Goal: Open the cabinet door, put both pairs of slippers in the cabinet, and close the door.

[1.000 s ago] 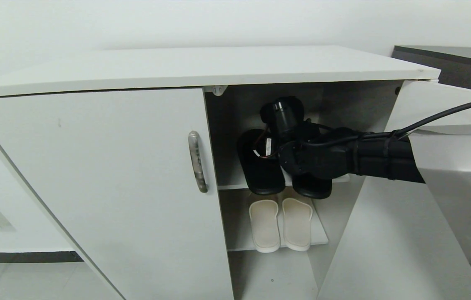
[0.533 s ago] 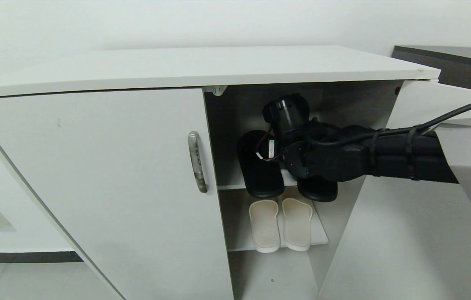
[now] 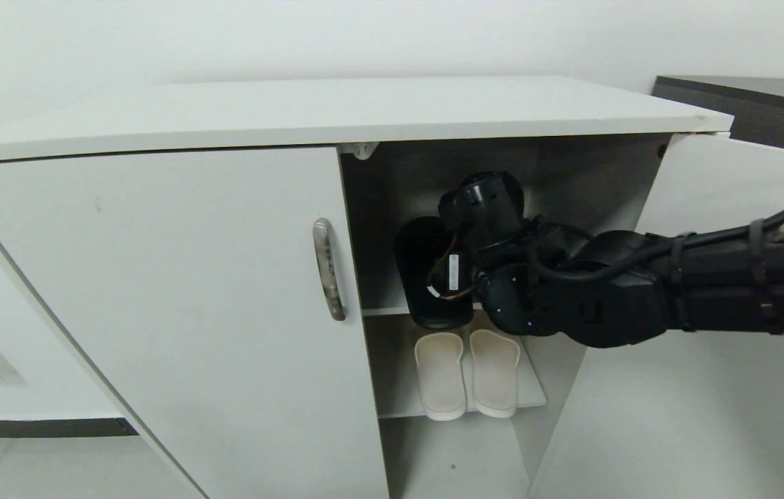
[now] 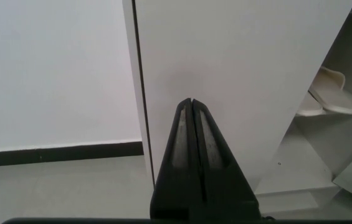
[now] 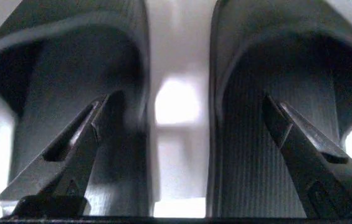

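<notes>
Black slippers [image 3: 430, 277] lie side by side on the upper shelf [image 3: 381, 310], near ends overhanging its front edge. White slippers [image 3: 468, 374] sit on the lower shelf [image 3: 534, 398]. Both pairs are inside the cabinet [image 3: 336, 111]; the right door [image 3: 710, 180] is open.

Right claw [image 5: 185, 102]: spread wide, one finger over each black slipper, gripping nothing.

Left claw [image 4: 191, 102]: pressed closed, low by the shut left door [image 3: 156, 291].

Slippers judged light, soft and ribbed; pinch at strap or heel. The door looks stiff, so push its free edge.

Surroundings: smooth white laminate, pale floor [image 4: 70, 186].

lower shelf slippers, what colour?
The slippers are cream-white, plain; the head view shows them best.
</notes>
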You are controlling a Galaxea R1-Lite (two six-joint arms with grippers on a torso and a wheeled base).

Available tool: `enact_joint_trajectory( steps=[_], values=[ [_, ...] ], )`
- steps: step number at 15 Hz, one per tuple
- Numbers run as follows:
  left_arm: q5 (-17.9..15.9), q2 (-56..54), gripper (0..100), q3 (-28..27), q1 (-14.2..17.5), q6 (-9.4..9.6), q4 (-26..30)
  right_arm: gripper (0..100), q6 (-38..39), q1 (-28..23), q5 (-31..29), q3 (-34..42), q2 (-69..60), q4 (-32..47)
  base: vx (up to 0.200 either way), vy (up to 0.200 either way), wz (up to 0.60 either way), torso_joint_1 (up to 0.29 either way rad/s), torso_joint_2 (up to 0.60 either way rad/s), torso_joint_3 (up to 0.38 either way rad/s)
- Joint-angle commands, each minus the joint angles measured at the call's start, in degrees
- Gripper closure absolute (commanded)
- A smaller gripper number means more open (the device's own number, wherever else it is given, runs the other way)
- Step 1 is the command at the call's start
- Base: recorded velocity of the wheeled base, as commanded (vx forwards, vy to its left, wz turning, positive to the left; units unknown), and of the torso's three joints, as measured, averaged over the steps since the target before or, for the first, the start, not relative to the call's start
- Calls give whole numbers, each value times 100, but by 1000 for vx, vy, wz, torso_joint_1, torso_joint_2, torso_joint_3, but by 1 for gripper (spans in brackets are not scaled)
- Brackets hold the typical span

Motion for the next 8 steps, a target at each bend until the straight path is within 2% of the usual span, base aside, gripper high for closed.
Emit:
enact_joint_trajectory(
  steps=[1,4,5,8],
  values=[
    [4,2,100,-4,0,-4,-1,0,-1,165,1,471,-481,-90,0,0,0,0,0,0],
    [4,2,100,-4,0,-4,-1,0,-37,359,133,1385,-1035,-688,0,0,0,0,0,0],
    [4,2,100,5,0,-4,-1,0,-81,473,239,1798,-1219,-1101,0,0,0,0,0,0],
    [4,2,100,-4,0,-4,-1,0,-256,605,854,2721,-1712,-1822,0,0,0,0,0,0]
  ],
)
